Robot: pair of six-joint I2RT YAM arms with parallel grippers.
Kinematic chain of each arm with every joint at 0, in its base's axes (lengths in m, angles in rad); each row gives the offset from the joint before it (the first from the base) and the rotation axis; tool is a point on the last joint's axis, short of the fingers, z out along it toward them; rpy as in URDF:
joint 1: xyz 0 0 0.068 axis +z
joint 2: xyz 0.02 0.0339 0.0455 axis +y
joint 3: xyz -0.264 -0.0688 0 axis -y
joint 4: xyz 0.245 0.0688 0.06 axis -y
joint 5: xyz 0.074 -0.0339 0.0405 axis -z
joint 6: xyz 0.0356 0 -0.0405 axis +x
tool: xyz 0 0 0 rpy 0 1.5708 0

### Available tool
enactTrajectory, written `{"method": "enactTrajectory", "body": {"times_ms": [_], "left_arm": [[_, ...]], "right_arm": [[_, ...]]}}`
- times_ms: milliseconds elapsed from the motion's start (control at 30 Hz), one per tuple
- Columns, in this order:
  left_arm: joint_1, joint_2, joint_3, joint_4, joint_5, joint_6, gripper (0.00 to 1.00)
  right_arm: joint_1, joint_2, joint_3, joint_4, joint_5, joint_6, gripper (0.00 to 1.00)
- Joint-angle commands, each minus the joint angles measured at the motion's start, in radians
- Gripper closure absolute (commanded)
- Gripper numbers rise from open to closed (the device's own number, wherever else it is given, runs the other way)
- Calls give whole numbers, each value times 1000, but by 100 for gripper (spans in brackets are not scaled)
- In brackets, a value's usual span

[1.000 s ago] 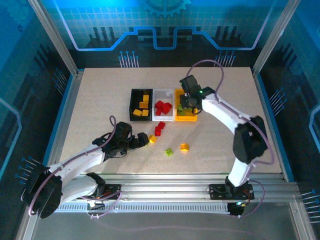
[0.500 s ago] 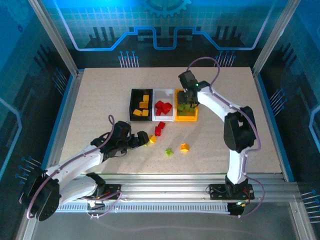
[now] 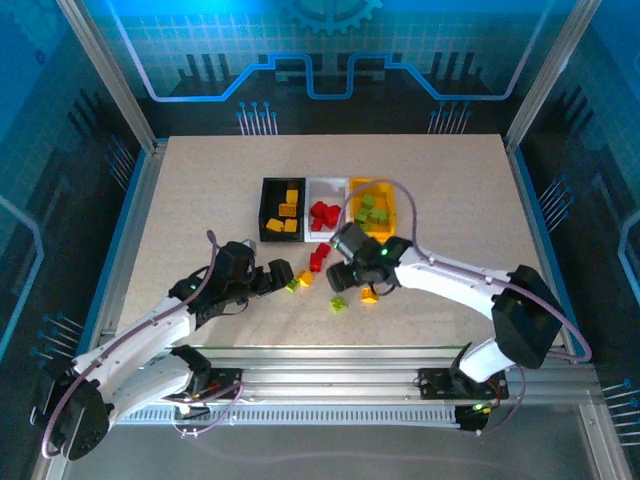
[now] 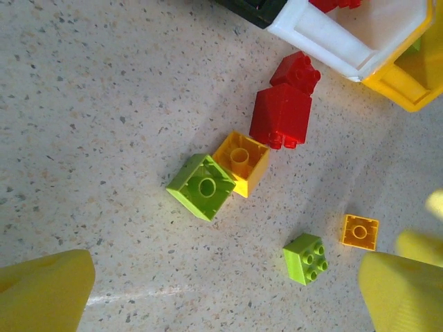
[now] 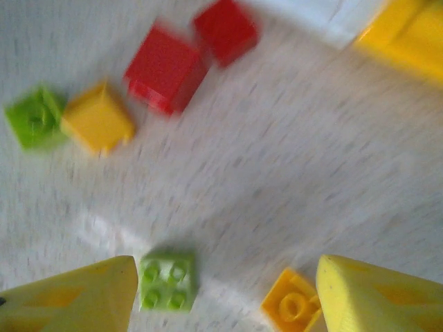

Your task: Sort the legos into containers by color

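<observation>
Sorted legos sit in three bins mid-desk: orange-yellow in the black bin (image 3: 264,210), red in the white bin (image 4: 318,31), lime green in the yellow bin (image 4: 398,86). Strays lie just in front: two red bricks (image 4: 280,114) by the white bin's corner, a green brick (image 4: 201,187) touching a yellow brick (image 4: 240,162), and a small green brick (image 4: 304,258) and small orange brick (image 4: 360,232) lying apart. Left jaws are spread wide and empty near the touching pair. Right jaws are apart and empty over the small two. There's plenty of bare desk (image 3: 200,200) out to the edges.
</observation>
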Motion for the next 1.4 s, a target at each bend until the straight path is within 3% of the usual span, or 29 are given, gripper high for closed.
{"method": "enactTrajectory", "body": {"times_ms": [0,400,600,800,967,1100,1233,1367], "left_arm": [[12,-19,23,-52,-26,24,1],[12,13,3,-30,-19,11,1],[11,15,2,-25,-13,11,1],[12,27,4,-5,0,13,1],[11,51,7,16,18,12,1],[9,77,-9,79,53,0,1],[-22,128,2,118,63,-5,1],[-65,184,43,121,54,11,1]], "right_arm": [[70,34,-40,25,-9,53,30],[144,238,-24,91,23,77,32],[144,246,-36,102,35,81,49],[120,161,-51,118,62,66,64],[4,11,-29,112,76,18,66],[-156,-18,59,102,73,-33,66],[-300,123,222,85,51,-58,64],[-383,315,419,37,-19,-60,63]]}}
